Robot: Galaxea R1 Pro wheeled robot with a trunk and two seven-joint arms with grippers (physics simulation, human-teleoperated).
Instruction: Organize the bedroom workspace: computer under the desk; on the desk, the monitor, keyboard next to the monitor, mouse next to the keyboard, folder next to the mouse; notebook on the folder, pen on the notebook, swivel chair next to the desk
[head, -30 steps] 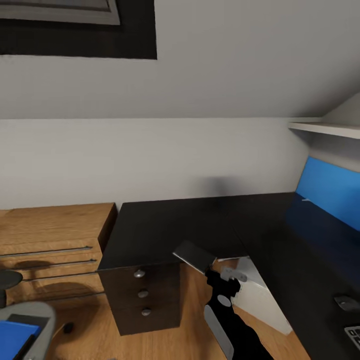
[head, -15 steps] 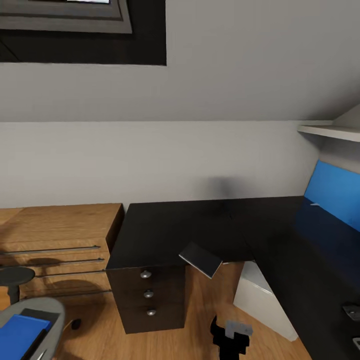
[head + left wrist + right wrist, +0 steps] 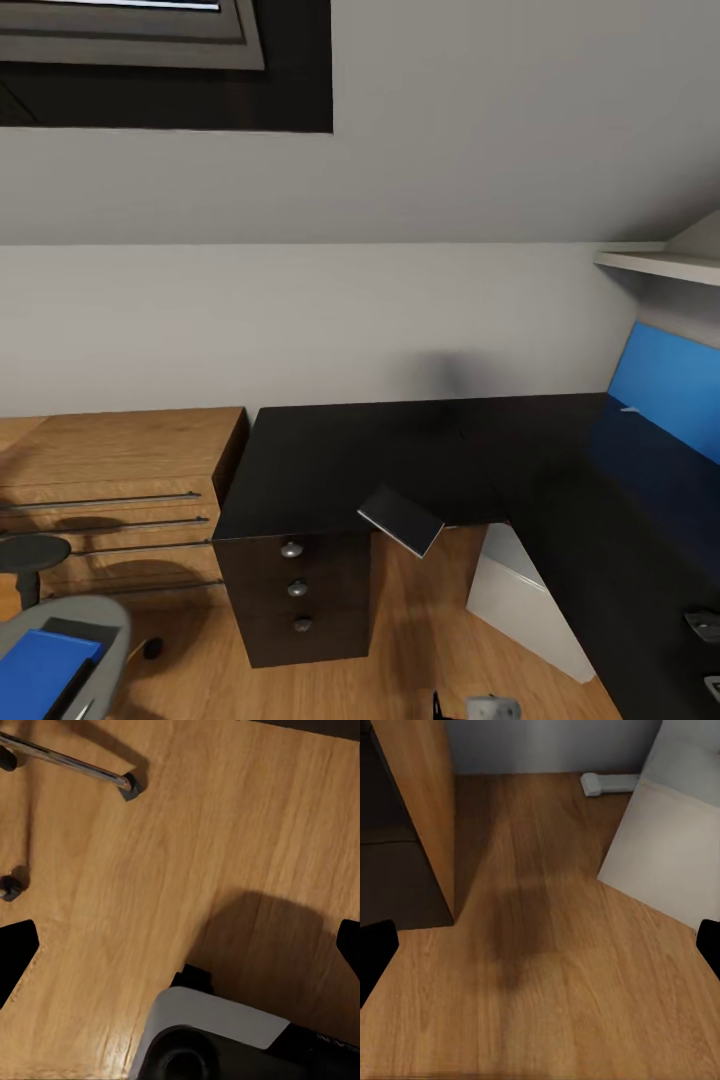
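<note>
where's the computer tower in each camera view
Head view: the computer is the light box on the floor under the desk, right of the drawer unit.
Right wrist view: the computer's pale side stands on the floor ahead of the gripper.
Left wrist view: it looks at floor and a chrome chair leg.
Shared landmark: the wooden floor.

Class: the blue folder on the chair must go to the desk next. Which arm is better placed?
Probably left: the folder lies on the swivel chair at the robot's left.
</note>
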